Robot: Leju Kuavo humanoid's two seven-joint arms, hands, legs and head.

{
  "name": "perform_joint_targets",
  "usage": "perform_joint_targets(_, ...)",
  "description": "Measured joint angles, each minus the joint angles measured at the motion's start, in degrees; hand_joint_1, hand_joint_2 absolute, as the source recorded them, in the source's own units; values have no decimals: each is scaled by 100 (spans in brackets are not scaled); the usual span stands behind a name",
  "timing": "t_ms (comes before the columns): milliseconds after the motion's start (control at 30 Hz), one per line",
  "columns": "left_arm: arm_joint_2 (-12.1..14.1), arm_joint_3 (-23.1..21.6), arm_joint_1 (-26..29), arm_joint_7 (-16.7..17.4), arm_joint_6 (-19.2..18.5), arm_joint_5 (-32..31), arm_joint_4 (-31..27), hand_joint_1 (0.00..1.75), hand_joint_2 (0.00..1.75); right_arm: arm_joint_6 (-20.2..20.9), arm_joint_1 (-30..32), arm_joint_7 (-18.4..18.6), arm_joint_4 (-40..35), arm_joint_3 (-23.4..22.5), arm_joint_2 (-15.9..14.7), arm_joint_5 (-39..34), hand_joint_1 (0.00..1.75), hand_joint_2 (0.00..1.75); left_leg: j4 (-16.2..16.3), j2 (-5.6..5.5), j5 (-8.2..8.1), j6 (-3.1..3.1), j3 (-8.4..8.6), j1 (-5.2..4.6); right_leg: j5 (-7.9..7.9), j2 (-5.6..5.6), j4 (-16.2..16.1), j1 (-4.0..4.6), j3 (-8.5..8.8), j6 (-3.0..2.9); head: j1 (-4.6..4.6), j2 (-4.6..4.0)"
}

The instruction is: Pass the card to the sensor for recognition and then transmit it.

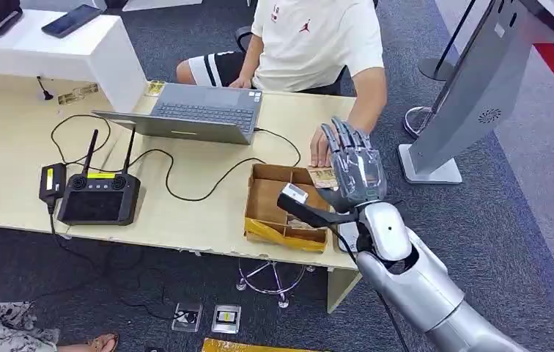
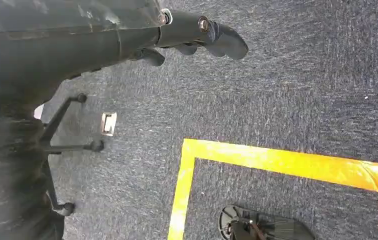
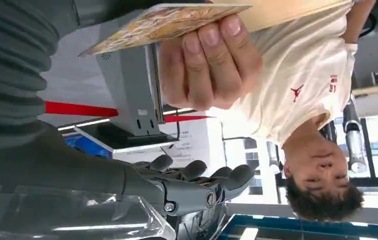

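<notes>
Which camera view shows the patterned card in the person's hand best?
The right wrist view: the patterned card fills the frame edge, pinched by the person's hand. The head view shows it small behind the right hand.

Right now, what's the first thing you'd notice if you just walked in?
The robot's shiny silver right hand, raised with fingers spread above a cardboard box at the desk's edge. Right beside it, a person's hand holds out a patterned card. Farther left on the desk sits a black remote controller.
</notes>
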Motion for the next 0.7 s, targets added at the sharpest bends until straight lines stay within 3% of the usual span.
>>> perform_joint_targets(67,0,2,5,-2,0,-11,0,0,175,-87,-7,20,54,37,-2,-2,49,175,0,0,0,0,0,0,0,0,0,0,0,0,0,0)
perform_joint_targets(133,0,4,10,-2,0,-35,0,0,175,-203,-6,53,87,66,0,-2,66,175,0,0,0,0,0,0,0,2,0,0,-1,0,-2,0)
perform_joint_targets(167,0,7,10,-2,0,-46,0,0,175,-256,-6,57,105,68,-2,-2,134,175,1,1,0,0,0,0,0,2,0,0,-2,0,0,0)
perform_joint_targets(200,0,9,11,-2,0,-50,0,0,175,-321,-6,63,124,70,-2,-2,154,175,1,1,0,0,0,0,0,2,0,0,-2,0,0,0)
perform_joint_targets(300,0,48,13,-2,0,-76,0,0,175,-417,-6,66,153,85,-2,-2,162,175,0,3,0,0,1,0,0,4,0,0,-2,0,0,0)
perform_joint_targets(333,0,52,13,-2,0,-92,0,0,175,-420,-7,66,159,90,-2,-2,175,175,1,4,0,0,1,0,0,4,0,0,-2,0,-2,0)
perform_joint_targets(700,2,118,14,-2,0,-164,0,0,175,-498,-5,85,205,94,-15,0,175,175,1,5,0,0,3,0,0,6,0,0,-2,0,-2,0)
